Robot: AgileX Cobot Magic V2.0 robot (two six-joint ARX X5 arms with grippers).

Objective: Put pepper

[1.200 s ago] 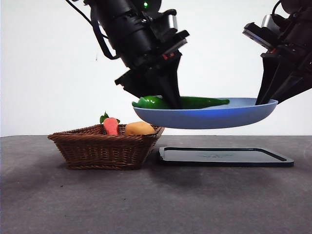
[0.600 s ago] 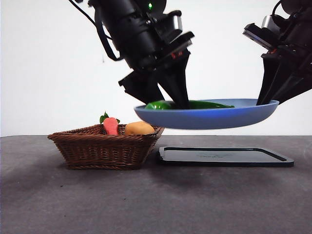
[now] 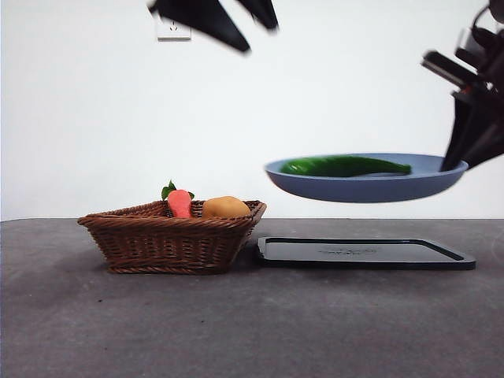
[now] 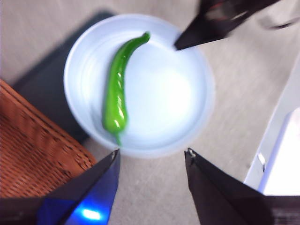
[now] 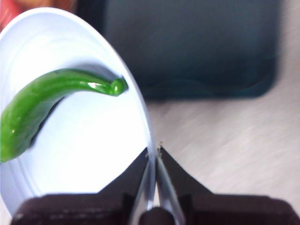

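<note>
The long dark green pepper [image 3: 345,166] lies in a pale blue plate [image 3: 366,187] held in the air above the black tray [image 3: 366,253]. It shows in the left wrist view [image 4: 117,91] and the right wrist view [image 5: 42,105] too. My right gripper [image 5: 153,152] is shut on the plate's rim [image 5: 140,117], at the right in the front view [image 3: 465,153]. My left gripper [image 4: 151,157] is open and empty, high above the plate [image 4: 140,84]; in the front view its tips [image 3: 236,24] show at the top edge.
A brown wicker basket [image 3: 169,236] stands left of the black tray, holding a red-orange vegetable with green leaves [image 3: 179,202] and a rounded orange-yellow fruit [image 3: 225,207]. A wall socket [image 3: 173,30] is on the back wall.
My left gripper has let go of the pepper and risen out of the plate to the top edge. The plate with the pepper has shifted right with my right gripper.
</note>
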